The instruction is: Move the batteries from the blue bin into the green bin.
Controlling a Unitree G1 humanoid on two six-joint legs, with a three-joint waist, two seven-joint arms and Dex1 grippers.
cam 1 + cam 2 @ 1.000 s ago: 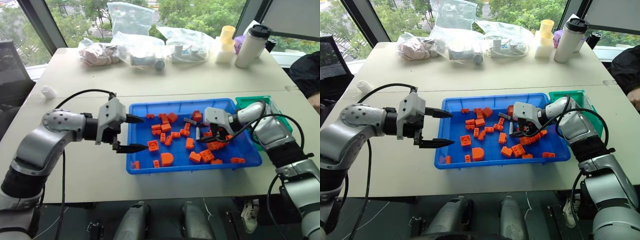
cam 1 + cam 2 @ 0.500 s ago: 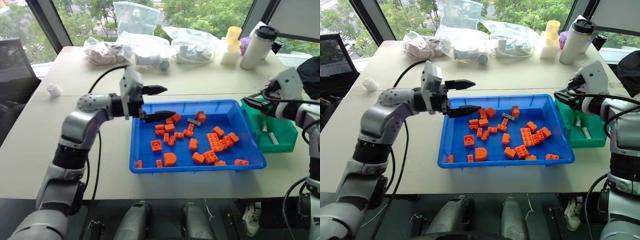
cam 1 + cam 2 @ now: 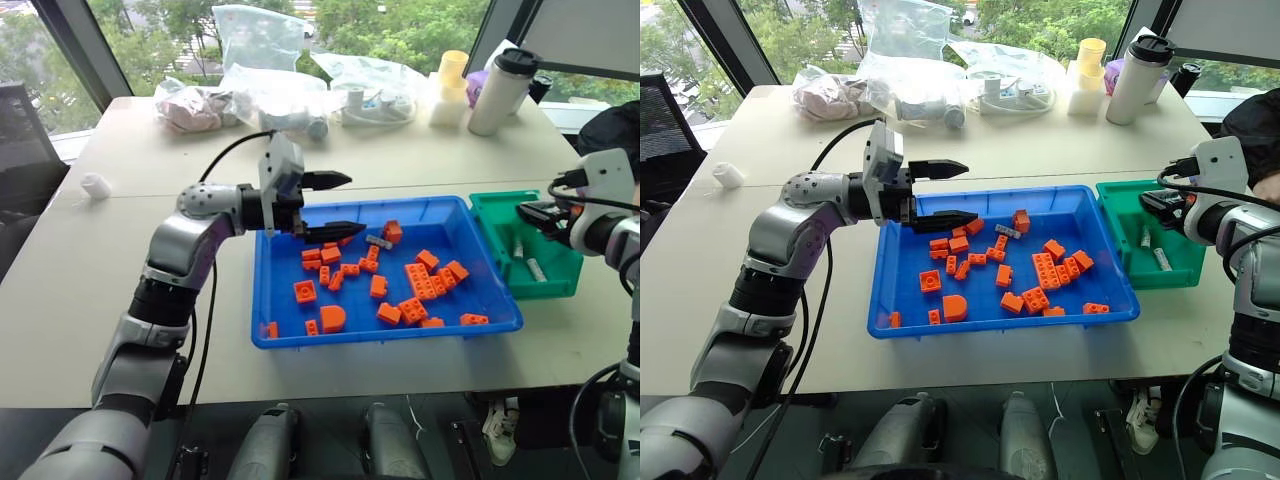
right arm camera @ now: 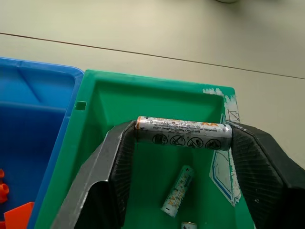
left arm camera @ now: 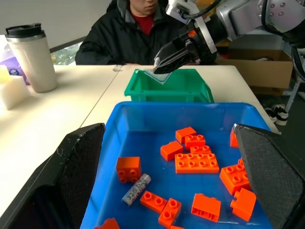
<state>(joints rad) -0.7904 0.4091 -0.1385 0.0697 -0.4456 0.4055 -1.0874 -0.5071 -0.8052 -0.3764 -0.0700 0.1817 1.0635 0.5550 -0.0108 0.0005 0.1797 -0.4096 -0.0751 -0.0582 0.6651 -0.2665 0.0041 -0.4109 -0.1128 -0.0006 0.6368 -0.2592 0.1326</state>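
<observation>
Item: right gripper [image 4: 183, 136], poised over the green bin [image 4: 114, 102], its fingers clamped end to end on one battery [image 4: 183, 134] lying crosswise between the pads (whether the pads have begun to slacken cannot be told). Below the held cell, on the bin floor: a second battery [image 4: 177, 191], with the tip of a third [image 4: 188, 224] just beyond it.

Item: left gripper [image 3: 328, 205], fingers spread wide and empty, hanging over the far-left corner of the blue bin [image 3: 290, 355]. Ahead of and slightly below its fingers: one remaining battery [image 5: 136, 189], lying flat on the tray floor, just beside the orange bricks [image 5: 196, 162] and close to one small brick [image 5: 128, 169].

Step in hand, as judged: the drop into the green bin, with the cell already above it.

Next move calls for: parting the right fingers fully so the cell falls clear, then withdrawing upward. The right gripper would then need to descend and close across the lone cell in the tray (bricks crowd it, so a narrow, well-aligned approach seems wise).
</observation>
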